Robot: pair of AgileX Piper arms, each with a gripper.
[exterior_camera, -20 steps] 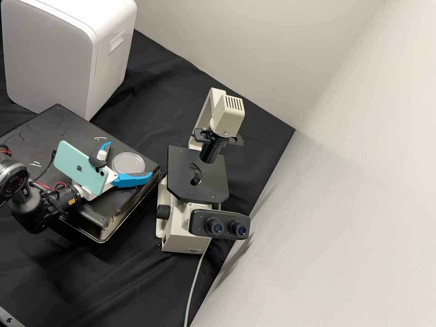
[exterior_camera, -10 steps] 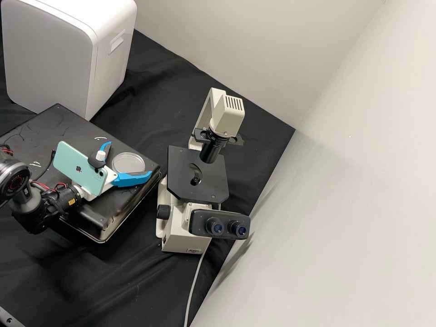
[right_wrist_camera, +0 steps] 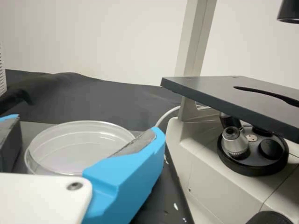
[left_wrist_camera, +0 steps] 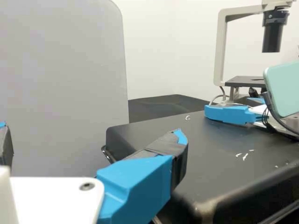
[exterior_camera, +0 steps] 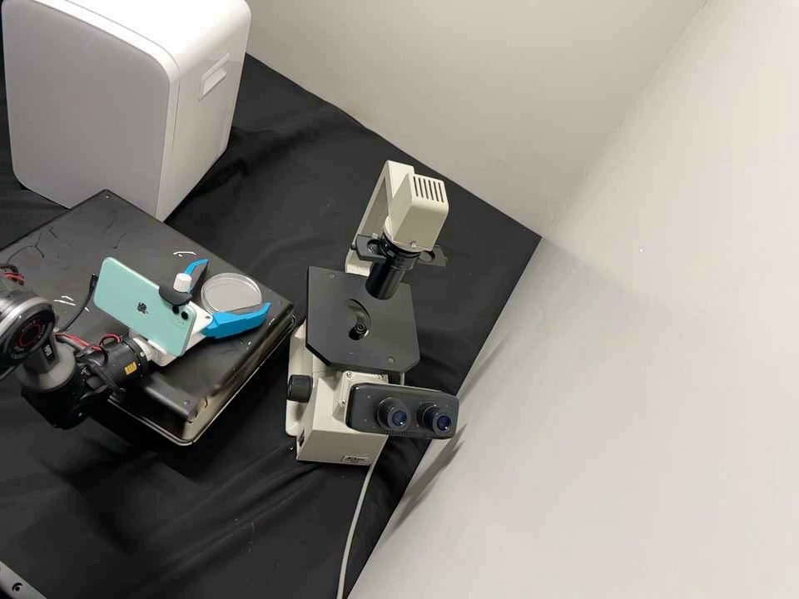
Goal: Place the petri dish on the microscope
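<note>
Right gripper (exterior_camera: 233, 288) is at the black box (exterior_camera: 100, 241) on my left of the bench, and its blue fingers (right_wrist_camera: 128, 170) are spread apart, one on each side of the petri dish (right_wrist_camera: 74, 144). From the right wrist camera the nearer finger lies right along the dish's rim; I can't make out whether the far pad touches. The dish is clear, flat on the box lid near the corner closest to the microscope (exterior_camera: 366, 358). The microscope's black stage (exterior_camera: 329, 320) stands just beside the box, with nothing on it. A teal phone (exterior_camera: 137, 304) rides on that wrist. Left gripper (left_wrist_camera: 88, 144) is low by the box's other side, in front of the white appliance (exterior_camera: 108, 91), fingers wide apart, holding nothing.
</note>
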